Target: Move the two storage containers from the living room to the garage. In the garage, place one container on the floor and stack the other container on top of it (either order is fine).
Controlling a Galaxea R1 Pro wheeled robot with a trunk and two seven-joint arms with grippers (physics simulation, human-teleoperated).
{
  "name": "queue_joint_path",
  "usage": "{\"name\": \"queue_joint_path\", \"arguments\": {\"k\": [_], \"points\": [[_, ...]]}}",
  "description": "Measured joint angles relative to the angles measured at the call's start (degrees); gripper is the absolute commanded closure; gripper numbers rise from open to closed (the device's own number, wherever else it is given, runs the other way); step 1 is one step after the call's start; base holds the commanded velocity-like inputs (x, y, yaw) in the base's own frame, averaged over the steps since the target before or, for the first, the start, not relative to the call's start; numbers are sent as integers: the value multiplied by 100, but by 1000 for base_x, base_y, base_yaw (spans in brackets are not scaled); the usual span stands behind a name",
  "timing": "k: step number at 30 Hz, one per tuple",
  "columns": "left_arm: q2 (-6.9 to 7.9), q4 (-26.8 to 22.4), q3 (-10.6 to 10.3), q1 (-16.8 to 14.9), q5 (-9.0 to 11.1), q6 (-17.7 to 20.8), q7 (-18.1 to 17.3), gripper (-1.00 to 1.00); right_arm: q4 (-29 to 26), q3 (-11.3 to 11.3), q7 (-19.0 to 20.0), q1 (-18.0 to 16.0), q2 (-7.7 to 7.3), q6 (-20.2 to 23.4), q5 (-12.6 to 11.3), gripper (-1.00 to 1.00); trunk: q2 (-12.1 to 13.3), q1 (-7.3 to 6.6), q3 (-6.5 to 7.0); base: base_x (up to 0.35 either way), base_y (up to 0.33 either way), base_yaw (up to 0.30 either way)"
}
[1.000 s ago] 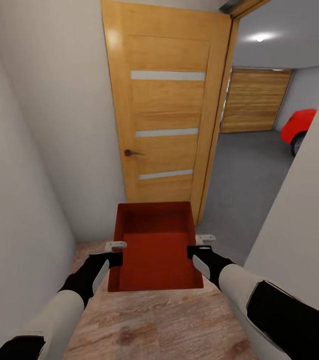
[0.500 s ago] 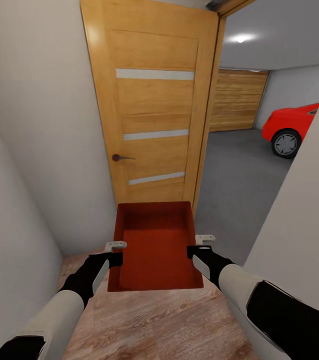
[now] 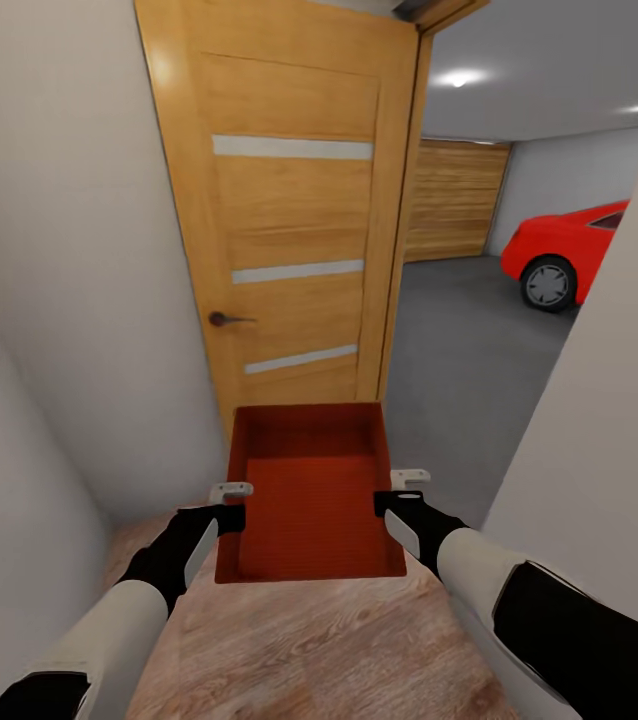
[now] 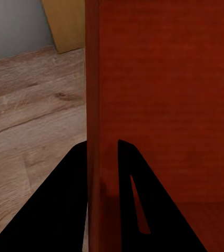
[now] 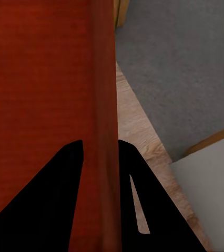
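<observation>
Door (image 3: 289, 240) further left now (container (image 3: 309, 495) pincer-held both sides)

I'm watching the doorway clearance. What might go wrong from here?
The storage container, pinched by its side walls in the left gripper and right gripper, could clip the open door close ahead. The white wall crowds the right arm. A bump might loosen either grip.

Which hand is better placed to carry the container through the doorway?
Neither alone: the left hand and right hand each clamp one side wall of the storage container, so both carry it.
</observation>
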Motion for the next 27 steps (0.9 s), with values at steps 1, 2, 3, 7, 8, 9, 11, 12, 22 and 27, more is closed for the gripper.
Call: {"name": "queue_joint_path", "arguments": {"k": [1,2,3,7,8,9,11,12,22,27], "points": [[0,0,1,0,-2,0,-1,100,0,-1,1,0,0,0,1,100,0,0,0,151,225,-254],[-1,0,2,0,-5,0,-2,100,1,-3,2,0,0,-1,3,100,0,0,0,151,220,-255],[0,0,1,0,-5,0,-3,100,1,-2,1,0,0,-1,2,100,0,0,0,151,219,-255],[-1,0,3,0,-8,0,-3,100,1,-5,3,0,-1,-1,4,100,0,0,0,152,207,-255],[-2,0,3,0,-10,0,-4,100,1,-5,4,0,-1,-1,4,100,0,0,0,152,193,-255],[-2,0,3,0,-10,0,-4,100,2,-5,4,0,-1,-1,5,100,0,0,0,152,190,-255],[-3,0,5,0,-11,0,-3,100,2,-5,5,0,-1,-1,5,100,0,0,0,152,187,-255],[-3,0,4,0,-11,0,-4,100,2,-5,5,0,-2,-1,4,100,0,0,0,152,185,-255],[-3,4,5,0,-8,0,-5,100,2,-4,5,0,-2,5,5,100,0,0,0,152,171,-255],[-3,8,5,0,-8,0,-5,100,2,-3,5,0,-3,8,5,100,0,0,0,147,142,-250]]}}
